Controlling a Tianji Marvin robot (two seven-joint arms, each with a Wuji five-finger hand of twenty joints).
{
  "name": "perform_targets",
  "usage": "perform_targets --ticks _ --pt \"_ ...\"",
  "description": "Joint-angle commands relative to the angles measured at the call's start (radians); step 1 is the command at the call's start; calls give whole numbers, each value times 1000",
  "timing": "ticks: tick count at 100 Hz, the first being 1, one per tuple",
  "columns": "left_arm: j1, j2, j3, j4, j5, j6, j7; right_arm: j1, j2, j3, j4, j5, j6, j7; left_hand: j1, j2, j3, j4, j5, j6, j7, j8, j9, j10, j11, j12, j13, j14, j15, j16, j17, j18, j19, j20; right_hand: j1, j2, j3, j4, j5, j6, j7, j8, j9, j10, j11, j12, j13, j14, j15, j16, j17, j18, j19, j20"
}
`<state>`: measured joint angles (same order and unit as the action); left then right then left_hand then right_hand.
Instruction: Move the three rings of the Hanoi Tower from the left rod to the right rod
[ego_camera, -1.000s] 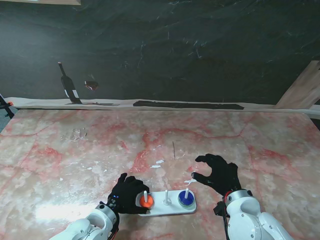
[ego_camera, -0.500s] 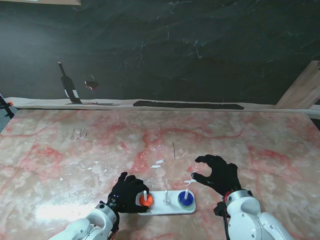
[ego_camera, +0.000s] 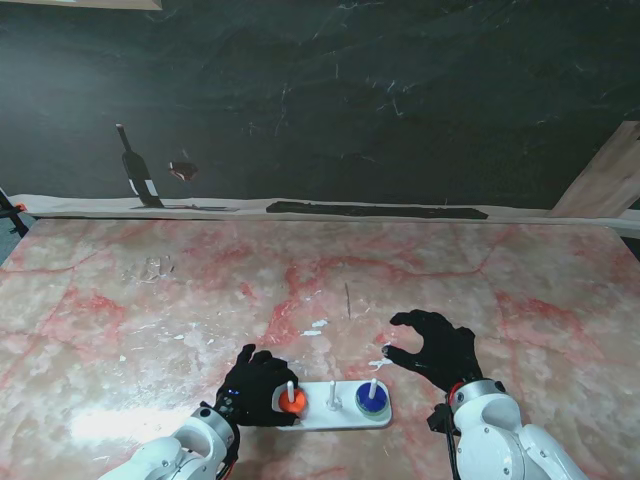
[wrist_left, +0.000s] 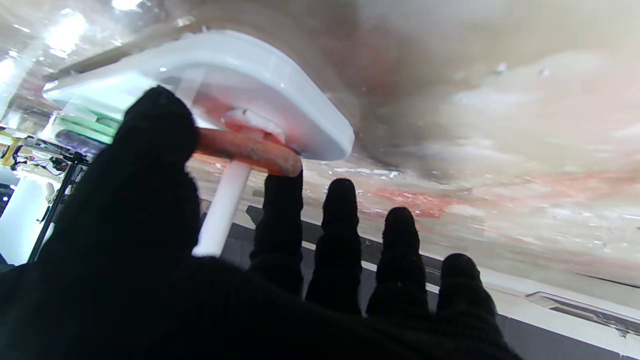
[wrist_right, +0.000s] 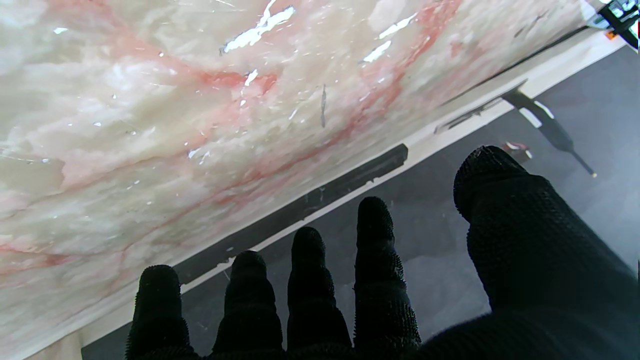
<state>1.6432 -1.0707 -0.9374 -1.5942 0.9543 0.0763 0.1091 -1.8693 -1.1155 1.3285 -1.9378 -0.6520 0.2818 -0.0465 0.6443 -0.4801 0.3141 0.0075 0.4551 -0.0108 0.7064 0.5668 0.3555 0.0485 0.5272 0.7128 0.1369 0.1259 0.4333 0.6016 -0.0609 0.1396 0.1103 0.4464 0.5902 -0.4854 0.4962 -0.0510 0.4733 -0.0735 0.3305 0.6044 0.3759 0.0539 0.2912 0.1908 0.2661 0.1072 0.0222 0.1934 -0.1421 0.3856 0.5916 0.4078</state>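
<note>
The white tower base (ego_camera: 338, 417) lies close in front of me with three white rods. An orange ring (ego_camera: 292, 401) is on the left rod (ego_camera: 291, 388), low near the base. My left hand (ego_camera: 252, 388) is partly open around it. In the left wrist view the thumb (wrist_left: 150, 150) and index fingertip (wrist_left: 283, 192) sit on either side of the orange ring (wrist_left: 245, 149) around the rod (wrist_left: 222, 210). A blue ring (ego_camera: 372, 397) on a green one sits on the right rod. The middle rod (ego_camera: 333, 393) is bare. My right hand (ego_camera: 435, 347) hovers open beyond the base's right end, holding nothing.
The pink-veined marble table (ego_camera: 200, 300) stretches away to a white strip (ego_camera: 330, 212) at its far edge. A dark wall rises behind it. A wooden board (ego_camera: 605, 180) leans at the far right.
The left hand's fingers have settled slightly closer around the orange ring. The base, the other rings and the right hand have barely moved.
</note>
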Motion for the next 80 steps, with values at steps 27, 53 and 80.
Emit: perform_targets --ticks 27,53,80 --pt "3 0 11 8 1 9 5 -6 -5 0 0 7 -7 0 88 -32 102 1 92 -45 238 84 36 -29 15 5 23 -10 24 7 -12 -11 1 42 20 17 -16 14 0 -9 -3 5 -3 4 -1 4 7 7 -6 18 -13 -15 24 7" --pt "3 -1 10 5 7 10 16 -6 -5 0 1 10 -8 -1 128 -41 100 -9 93 -58 302 98 44 -32 25 9 25 -12 31 9 -12 -14 4 48 20 19 -18 14 -6 -8 -6 4 -11 6 -2 3 4 7 -6 18 -13 -16 24 6" --pt "1 0 10 -2 25 2 26 -2 -5 -1 5 14 -11 2 140 -41 92 -8 98 -64 322 86 46 -31 28 9 23 -11 34 9 -13 -14 5 52 20 19 -19 14 -12 -6 -9 4 -18 7 -3 3 0 8 -7 17 -15 -15 22 6"
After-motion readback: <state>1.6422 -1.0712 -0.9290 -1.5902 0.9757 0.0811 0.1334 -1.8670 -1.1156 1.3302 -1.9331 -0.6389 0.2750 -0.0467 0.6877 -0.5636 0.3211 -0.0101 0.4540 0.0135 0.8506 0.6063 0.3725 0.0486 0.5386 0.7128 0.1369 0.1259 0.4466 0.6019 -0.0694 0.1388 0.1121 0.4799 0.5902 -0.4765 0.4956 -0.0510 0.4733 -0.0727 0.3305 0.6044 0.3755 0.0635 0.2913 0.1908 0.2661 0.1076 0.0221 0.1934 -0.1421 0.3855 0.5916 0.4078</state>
